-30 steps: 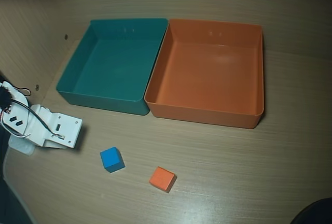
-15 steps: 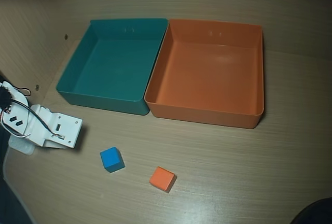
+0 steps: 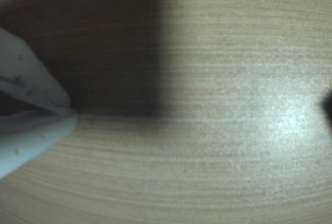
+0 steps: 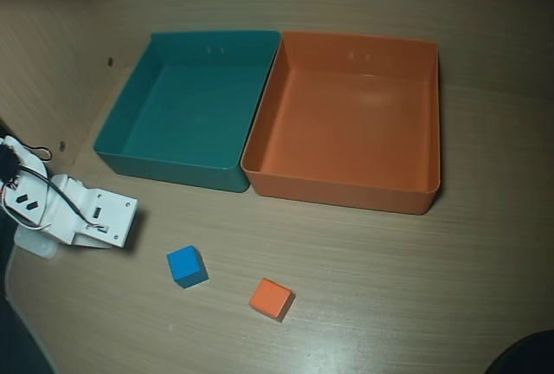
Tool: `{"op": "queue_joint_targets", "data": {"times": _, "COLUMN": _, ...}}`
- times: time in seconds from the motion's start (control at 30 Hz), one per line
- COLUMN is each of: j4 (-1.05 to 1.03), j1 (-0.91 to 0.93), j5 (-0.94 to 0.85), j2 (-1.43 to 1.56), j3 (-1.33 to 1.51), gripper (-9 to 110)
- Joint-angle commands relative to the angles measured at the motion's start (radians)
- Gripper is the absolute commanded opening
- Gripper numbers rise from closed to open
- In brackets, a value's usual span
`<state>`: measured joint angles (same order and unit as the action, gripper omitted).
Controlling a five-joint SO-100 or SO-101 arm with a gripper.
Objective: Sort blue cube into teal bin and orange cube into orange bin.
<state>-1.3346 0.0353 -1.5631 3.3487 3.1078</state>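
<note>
My pincer point(image 3: 72, 112) sat at the left edge of the wrist view, its two pale fingers point(image 3: 31, 79) meeting at their tips with nothing between them, so it was closed and held nothing. Beneath it lay only the wood-grain table point(image 3: 218, 130), with a dark shadow over the upper left of that view. From overhead my white arm point(image 4: 82, 211) lay low at the left edge of the table, well apart from both cubes; the pincer itself I could not pick out there. The blue cube point(image 4: 186, 265) rested on the table to the right of my arm, in front of the teal bin point(image 4: 164, 166) and outside it. The orange cube point(image 4: 272, 298) lay near the blue one, to its right and a little closer to the bottom edge, turned at an angle, also on the bare table. The teal bin and the orange bin point(image 4: 338, 188) stood side by side with their walls touching, teal on the left, orange on the right, and both trays were without cubes
</note>
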Motion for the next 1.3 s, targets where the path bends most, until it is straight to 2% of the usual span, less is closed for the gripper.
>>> {"op": "queue_joint_targets", "data": {"times": 0.0, "j4": -0.02, "j1": -0.003, "j5": 0.009, "j2": 0.005, "j3": 0.064, "gripper": -6}}
{"op": "queue_joint_targets", "data": {"times": 0.67, "j4": -0.012, "j1": -0.009, "j5": -0.009, "j2": -0.061, "j3": 0.011, "gripper": -6}}
{"op": "queue_joint_targets", "data": {"times": 0.83, "j4": -0.012, "j1": -0.011, "j5": -0.009, "j2": -0.245, "j3": -0.247, "gripper": -3}}
{"op": "queue_joint_targets", "data": {"times": 1.0, "j4": -0.012, "j1": -0.011, "j5": -0.025, "j2": -0.52, "j3": -0.595, "gripper": 11}}
{"op": "queue_joint_targets", "data": {"times": 1.13, "j4": -0.012, "j1": 0.005, "j5": -0.152, "j2": -0.752, "j3": -0.874, "gripper": 19}}
{"op": "queue_joint_targets", "data": {"times": 1.27, "j4": -0.012, "j1": 0.008, "j5": -0.299, "j2": -0.977, "j3": -1.094, "gripper": 21}}
